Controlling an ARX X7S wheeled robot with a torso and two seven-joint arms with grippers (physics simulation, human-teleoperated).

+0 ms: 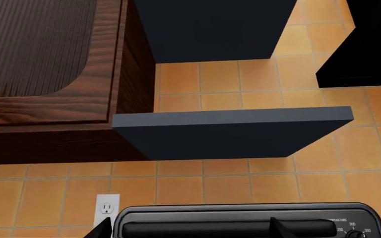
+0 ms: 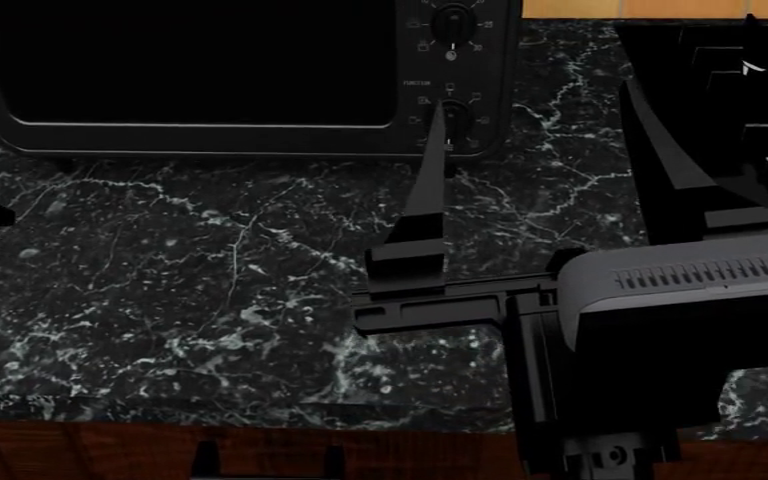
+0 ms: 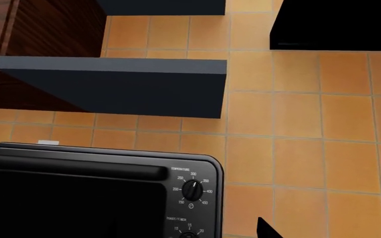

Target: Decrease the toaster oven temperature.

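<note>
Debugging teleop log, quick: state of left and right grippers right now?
Left gripper: only finger tips in view; holds nothing.
Right gripper: one finger points toward the toaster oven knobs; holds nothing; open or shut unclear.

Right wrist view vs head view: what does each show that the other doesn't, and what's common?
Right wrist only: the TEMPERATURE knob with its numbered dial, the oven's door handle, the orange tiled wall and a grey-blue shelf.

Head only: the black marble counter, the right end effector with a finger reaching up to the lowest knob on the panel, and the right arm's grey housing.

Both: the toaster oven with its dark glass door and its knob column.
</note>
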